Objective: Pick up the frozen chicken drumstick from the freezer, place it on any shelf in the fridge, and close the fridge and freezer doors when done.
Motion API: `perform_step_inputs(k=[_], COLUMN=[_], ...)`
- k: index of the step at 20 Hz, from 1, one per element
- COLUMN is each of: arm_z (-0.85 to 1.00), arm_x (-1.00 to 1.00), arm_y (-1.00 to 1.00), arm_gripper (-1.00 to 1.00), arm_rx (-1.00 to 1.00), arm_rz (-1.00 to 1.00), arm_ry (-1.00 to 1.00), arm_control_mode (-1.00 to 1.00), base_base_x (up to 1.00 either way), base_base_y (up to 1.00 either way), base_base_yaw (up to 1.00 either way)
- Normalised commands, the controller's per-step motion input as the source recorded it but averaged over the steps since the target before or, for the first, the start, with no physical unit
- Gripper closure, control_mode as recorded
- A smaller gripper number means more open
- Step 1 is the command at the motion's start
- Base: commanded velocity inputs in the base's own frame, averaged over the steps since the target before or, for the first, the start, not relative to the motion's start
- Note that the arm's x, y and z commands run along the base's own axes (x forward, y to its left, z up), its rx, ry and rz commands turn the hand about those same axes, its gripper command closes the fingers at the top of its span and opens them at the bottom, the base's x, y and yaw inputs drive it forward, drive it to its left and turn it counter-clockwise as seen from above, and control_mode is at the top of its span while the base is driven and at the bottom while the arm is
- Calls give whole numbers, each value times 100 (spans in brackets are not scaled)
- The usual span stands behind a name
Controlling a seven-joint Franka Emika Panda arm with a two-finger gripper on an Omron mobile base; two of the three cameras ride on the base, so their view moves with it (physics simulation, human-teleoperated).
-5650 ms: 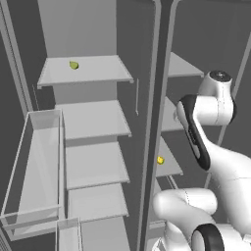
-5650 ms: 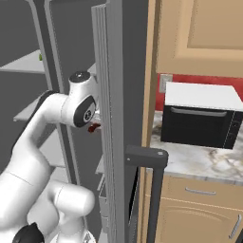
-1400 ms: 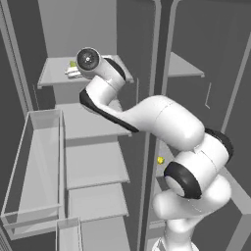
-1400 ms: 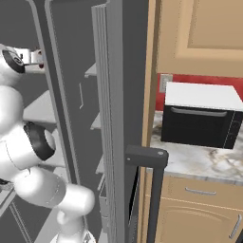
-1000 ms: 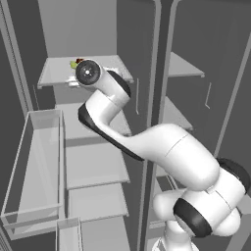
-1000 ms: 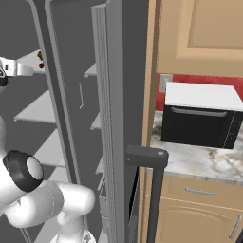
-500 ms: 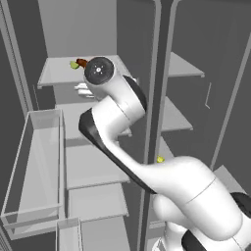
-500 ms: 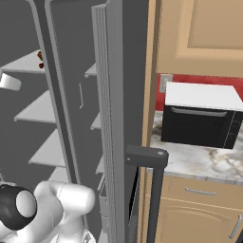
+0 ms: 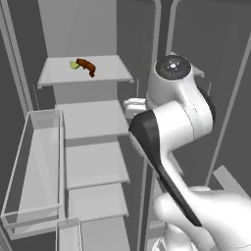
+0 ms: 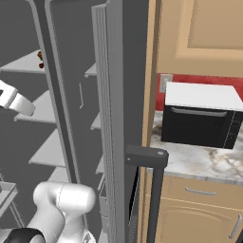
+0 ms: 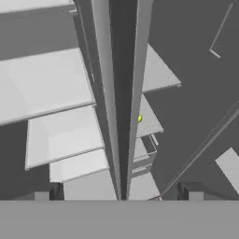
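Since half a second ago the arm has swung back off the top fridge shelf (image 9: 105,71), its big white wrist now looming in the left base view over the divider between the two compartments; the drumstick has stayed where it lay. Nearly six seconds back, that shelf held only the green fruit and the drumstick hung in the jaws by the freezer.

One frozen chicken drumstick (image 9: 87,65) lies on that top shelf, reddish-brown, touching or just beside one small green fruit (image 9: 74,64); the right base view catches it as a dark spot (image 10: 40,60) at the shelf's edge. One small yellow lump (image 11: 139,119) sits on a narrow freezer shelf (image 11: 148,119) in the hand view.

Four broad shelves step down the fridge (image 9: 93,120), with two clear bins (image 9: 29,171) on its left. Both doors stand open; the freezer door (image 10: 121,118) shows edge-on with its dark handle (image 10: 153,190). One black microwave (image 10: 199,124) rests on the marble counter (image 10: 199,161).

Gripper (image 11: 118,198): two fingertips spread wide, nothing between them
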Motion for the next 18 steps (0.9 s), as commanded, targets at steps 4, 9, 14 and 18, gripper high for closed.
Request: perform_step_inputs(k=[4,9,14,18], arm_z=[-41,-9,0,0], arm_x=[-97,-43,0,0], arm_y=[-100,-91,-3,9], arm_gripper=[-100,-100,-100,-100], arm_rx=[1,0,0,0], arm_rz=[6,14,1,0], arm_ry=[23,1,0,0], arm_control_mode=[-100,-100,-100,-100], base_base_x=[0,0,0,0], base_base_y=[0,0,0,0], base_base_yaw=[0,0,0,0])
